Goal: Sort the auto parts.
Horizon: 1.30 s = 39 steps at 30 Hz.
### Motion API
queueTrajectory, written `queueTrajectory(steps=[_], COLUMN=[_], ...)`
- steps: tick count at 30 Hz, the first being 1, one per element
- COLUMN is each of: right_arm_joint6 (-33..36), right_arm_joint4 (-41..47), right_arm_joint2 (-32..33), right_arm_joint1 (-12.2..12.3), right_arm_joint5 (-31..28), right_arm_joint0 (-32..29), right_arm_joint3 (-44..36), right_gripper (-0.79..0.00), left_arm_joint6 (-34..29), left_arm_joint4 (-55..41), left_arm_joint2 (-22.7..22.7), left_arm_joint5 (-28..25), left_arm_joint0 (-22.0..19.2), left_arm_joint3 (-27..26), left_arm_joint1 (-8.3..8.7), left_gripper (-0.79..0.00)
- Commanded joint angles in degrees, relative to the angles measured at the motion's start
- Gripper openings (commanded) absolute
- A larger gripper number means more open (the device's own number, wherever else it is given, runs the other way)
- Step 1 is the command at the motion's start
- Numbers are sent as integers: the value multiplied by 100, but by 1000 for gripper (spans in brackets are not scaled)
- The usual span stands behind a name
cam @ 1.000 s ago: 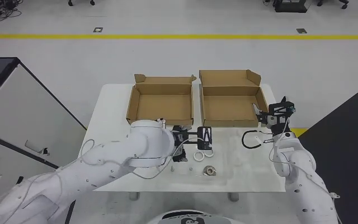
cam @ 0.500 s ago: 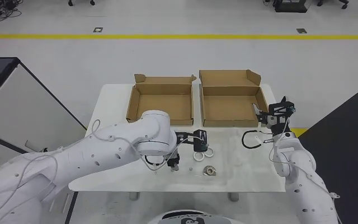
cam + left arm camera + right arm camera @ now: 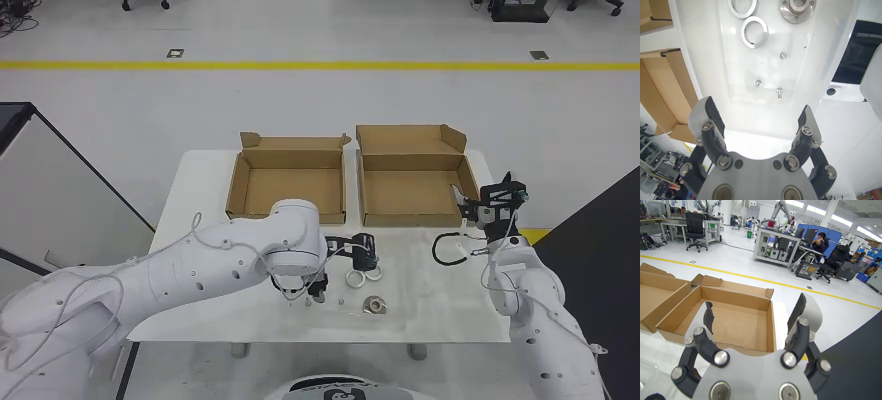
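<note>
A: What lies nearest the robot?
B: The flange (image 3: 374, 304), close to the front edge of the table (image 3: 210, 200). The left wrist view cuts it off at the frame's edge, and one ring (image 3: 742, 16) as well. The second ring (image 3: 743, 31) shows whole, just beside the first.

A: And the small parts?
B: A bolt (image 3: 779, 93) lies flat, with a second bolt (image 3: 758, 83) close by whose pose is hard to read. A small fastener (image 3: 783, 55) sits nearer the second ring, and I cannot tell whether it is a bolt or a nut. From above these are mere specks, and the left arm (image 3: 230, 265) hides part of that stretch of table.

A: The left gripper?
B: The left gripper (image 3: 758, 106) hangs over the table by the bolts, fingers spread wide with nothing between them.

A: Farther out?
B: A black loop (image 3: 436, 250) lies toward the right side, apart from the metal parts. What it is I cannot make out. Behind it stand the left box (image 3: 290, 190) and the right box (image 3: 410, 190), side by side, flaps up.

A: The right gripper?
B: The right gripper (image 3: 755, 306) is at the right box's near right corner, spread wide and holding nothing. In its wrist view its own fingers cover part of the box's front wall.
</note>
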Motion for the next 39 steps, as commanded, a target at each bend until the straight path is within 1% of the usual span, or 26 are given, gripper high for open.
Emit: queueTrajectory(steps=[1, 12, 15, 18, 23, 31, 32, 34, 35, 37, 38, 39], right_arm_joint6=[0, 0, 0, 0, 0, 0, 0, 0, 0, 0, 0, 0], right_arm_joint4=[0, 0, 0, 0, 0, 0, 0, 0, 0, 0, 0, 0], right_arm_joint2=[0, 0, 0, 0, 0, 0, 0, 0, 0, 0, 0, 0], right_arm_joint1=[0, 0, 0, 0, 0, 0, 0, 0, 0, 0, 0, 0], right_arm_joint5=[0, 0, 0, 0, 0, 0, 0, 0, 0, 0, 0, 0], right_arm_joint0=[0, 0, 0, 0, 0, 0, 0, 0, 0, 0, 0, 0], right_arm_joint3=[0, 0, 0, 0, 0, 0, 0, 0, 0, 0, 0, 0], right_gripper=[0, 0, 0, 0, 0, 0, 0, 0, 0, 0, 0, 0], left_arm_joint6=[-2, 37, 159, 94, 66, 30, 25, -17, -38, -56, -64, -71], left_arm_joint4=[23, 47, 217, 193, 282, 319, 304, 249, 230, 198, 204, 204], left_arm_joint2=[-38, -70, -57, -2, 95, 297, 329, 433, 433, 433, 433, 433], left_arm_joint5=[40, 36, 36, -33, -180, -273, -267, -226, -205, -188, -179, -172], left_arm_joint0=[21, 40, 121, 210, 215, 93, 76, 39, 30, 53, 67, 87], left_arm_joint3=[-2, -38, -40, 14, 210, 592, 633, 722, 746, 792, 817, 838], left_arm_joint1=[2, 8, 16, 0, -113, -411, -441, -489, -509, -537, -545, -551], left_gripper=[0, 0, 0, 0, 0, 0, -40, -37, -52, -102, -114, -163])
